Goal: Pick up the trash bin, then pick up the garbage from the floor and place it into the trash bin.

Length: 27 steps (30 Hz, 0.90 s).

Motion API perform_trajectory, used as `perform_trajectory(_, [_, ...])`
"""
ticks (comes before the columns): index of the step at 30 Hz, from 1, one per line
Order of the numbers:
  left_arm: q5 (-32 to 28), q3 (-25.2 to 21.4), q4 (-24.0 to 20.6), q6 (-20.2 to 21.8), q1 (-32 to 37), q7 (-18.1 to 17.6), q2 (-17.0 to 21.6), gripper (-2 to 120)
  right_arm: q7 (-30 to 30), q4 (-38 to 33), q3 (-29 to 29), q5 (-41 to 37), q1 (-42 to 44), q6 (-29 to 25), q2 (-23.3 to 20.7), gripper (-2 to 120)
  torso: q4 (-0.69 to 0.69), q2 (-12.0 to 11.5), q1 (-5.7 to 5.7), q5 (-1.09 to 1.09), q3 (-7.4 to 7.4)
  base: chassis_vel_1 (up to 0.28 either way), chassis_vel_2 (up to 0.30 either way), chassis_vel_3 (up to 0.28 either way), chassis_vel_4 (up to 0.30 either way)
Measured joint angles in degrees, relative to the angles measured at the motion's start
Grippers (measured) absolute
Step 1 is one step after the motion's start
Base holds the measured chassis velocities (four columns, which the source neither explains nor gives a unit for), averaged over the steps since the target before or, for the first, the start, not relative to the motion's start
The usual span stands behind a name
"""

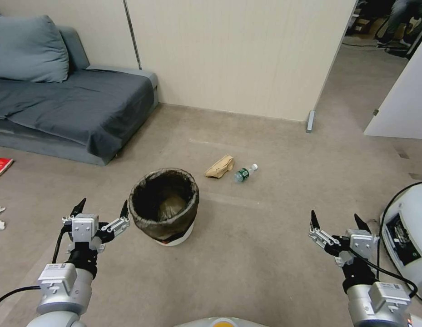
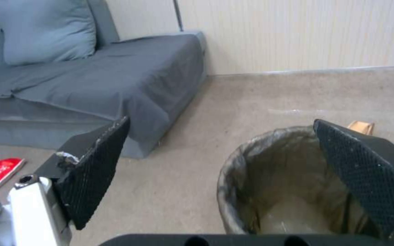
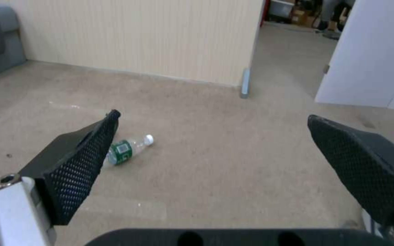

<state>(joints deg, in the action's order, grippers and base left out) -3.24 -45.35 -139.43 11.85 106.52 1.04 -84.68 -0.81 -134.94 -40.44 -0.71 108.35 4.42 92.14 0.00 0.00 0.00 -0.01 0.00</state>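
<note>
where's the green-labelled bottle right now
In the head view the bottle lies on its side on the floor, just right of the brown paper bag and beyond the trash bin, toward the wall.

Bare carpet (image 1: 265,254) lies open between the trash bin (image 1: 164,206) and the right gripper (image 1: 334,219). At twelve o'clock the brown paper bag (image 1: 220,166) and bottle (image 1: 245,173) lie just apart. The sofa (image 1: 74,109) blocks ten o'clock; the wall (image 1: 229,54) closes twelve.
</note>
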Motion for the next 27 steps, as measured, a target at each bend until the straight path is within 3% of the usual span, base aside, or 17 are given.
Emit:
perform_trajectory(14, [-0.11, -0.21, 0.18, 0.55, -0.33, -0.08, -0.17, 100, -0.05, 0.27, 0.05, 0.02, -0.33, -0.06, 0.0, 100, 0.0, 0.0, 0.0, 0.0, 0.0, -0.126, 0.129, 0.121, -0.132])
perform_trajectory(27, [-1.74, -0.55, 0.38, 4.44, -0.82, -0.06, 0.17, 100, -0.16, -0.2, 0.96, 2.18, -0.12, -1.17, 0.0, 100, 0.0, 0.0, 0.0, 0.0, 0.0, -0.022, 0.023, 0.025, -0.02])
